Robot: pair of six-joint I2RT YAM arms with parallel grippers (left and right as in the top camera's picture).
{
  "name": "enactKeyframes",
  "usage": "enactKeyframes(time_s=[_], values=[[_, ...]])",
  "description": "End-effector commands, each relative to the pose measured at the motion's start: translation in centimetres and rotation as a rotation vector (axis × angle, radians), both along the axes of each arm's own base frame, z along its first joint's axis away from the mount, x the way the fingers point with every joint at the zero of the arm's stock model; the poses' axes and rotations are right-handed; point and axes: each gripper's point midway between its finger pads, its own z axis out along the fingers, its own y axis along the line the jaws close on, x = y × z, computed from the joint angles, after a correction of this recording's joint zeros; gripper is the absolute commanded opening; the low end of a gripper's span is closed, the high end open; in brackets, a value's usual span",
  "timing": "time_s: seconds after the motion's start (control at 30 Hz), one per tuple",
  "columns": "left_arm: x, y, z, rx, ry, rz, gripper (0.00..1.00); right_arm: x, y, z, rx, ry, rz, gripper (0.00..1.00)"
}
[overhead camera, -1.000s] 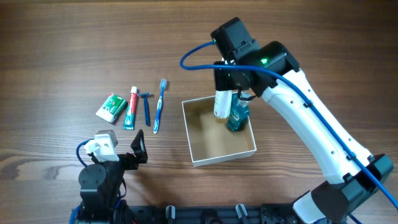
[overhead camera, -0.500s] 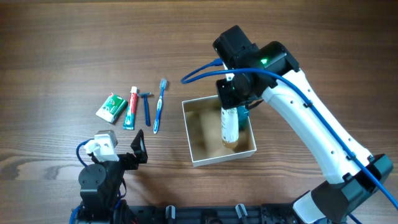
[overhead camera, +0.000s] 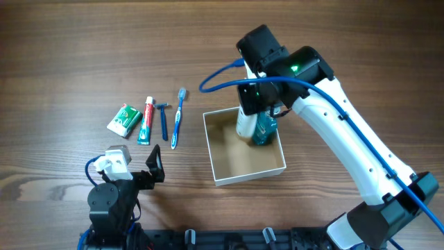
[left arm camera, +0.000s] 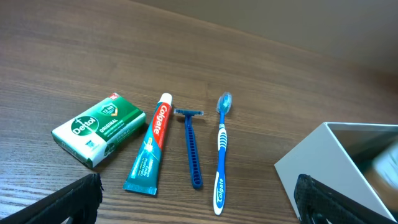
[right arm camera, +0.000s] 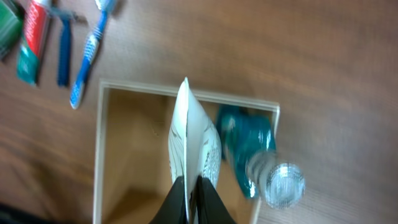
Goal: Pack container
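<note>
Two labels read: Dettol soap [left arm camera: 98,131], Colgate toothpaste [left arm camera: 149,147]; right end effector [right arm camera: 191,185] pinches white tube [right arm camera: 191,132].

Soap [overhead camera: 124,119], toothpaste [overhead camera: 146,120], razor [overhead camera: 164,119] and toothbrush [overhead camera: 178,117] lie side by side on the worktop [overhead camera: 69,55], left of the box [overhead camera: 250,173]; bottle [overhead camera: 263,129] inside it, tube [overhead camera: 246,123] just left of the bottle.

Brown wood-grain table [overhead camera: 83,48] fills all three views; matte surface, even soft light, only faint shadows.
</note>
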Motion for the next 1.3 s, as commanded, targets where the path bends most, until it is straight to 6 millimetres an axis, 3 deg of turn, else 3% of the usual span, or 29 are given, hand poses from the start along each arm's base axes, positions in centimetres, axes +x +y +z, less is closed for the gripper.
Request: enactKeyframes(time_s=[0.0, 0.2, 0.37, 0.43, 0.47, 0.57, 0.73, 0.87, 0.93, 1.0, 1.07, 1.1, 1.17, 1.27], values=[[0.0, -0.2, -0.3, 0.000, 0.001, -0.018, 1.00, 0.7, 0.7, 1.8, 0.051, -0.066, 0.012, 0.04], [0.0, -0.2, -0.3, 0.000, 0.001, -0.018, 1.00, 1.3, 1.1, 0.0, 0.026, -0.034, 0.019, 0.04], [0.0, -0.2, -0.3, 0.000, 0.001, -0.018, 1.00, 1.7, 1.4, -3.0, 0.001, -0.007, 0.037, 0.09], [0.0, -0.2, -0.3, 0.000, 0.001, -0.018, 1.00, 1.6, 1.3, -3.9, -0.005, 0.001, 0.039, 0.24], [0.0, -0.2, -0.3, 0.000, 0.001, -0.018, 1.00, 1.7, 1.4, -3.9, -0.005, -0.003, 0.047, 0.43], [0.0, -0.2, -0.3, 0.000, 0.001, -0.018, 1.00, 2.0, 1.5, -3.6, -0.002, -0.027, 0.065, 0.57], [0.0, -0.2, -0.3, 0.000, 0.001, -0.018, 1.00, 1.9, 1.5, -2.0, 0.022, -0.066, 0.066, 0.64], [0.0, -0.2, -0.3, 0.000, 0.001, -0.018, 1.00, 0.9, 0.9, 1.5, 0.071, -0.135, 0.062, 0.68], [0.0, -0.2, -0.3, 0.000, 0.001, -0.018, 1.00, -0.2, 0.1, 3.9, 0.102, -0.177, 0.052, 0.69], [0.0, -0.2, -0.3, 0.000, 0.001, -0.018, 1.00, -1.8, -0.9, 5.1, 0.116, -0.166, 0.015, 0.65], [0.0, -0.2, -0.3, 0.000, 0.001, -0.018, 1.00, -3.9, -1.8, 5.3, 0.120, -0.111, 0.010, 0.63], [0.0, -0.2, -0.3, 0.000, 0.001, -0.018, 1.00, -6.0, -2.1, 4.9, 0.127, -0.028, 0.013, 0.61], [0.0, -0.2, -0.3, 0.000, 0.001, -0.018, 1.00, -9.1, -2.7, 4.0, 0.111, 0.107, 0.033, 0.45], [0.0, -0.2, -0.3, 0.000, 0.001, -0.018, 1.00, -10.9, -3.6, 2.8, 0.064, 0.190, 0.033, 0.23]])
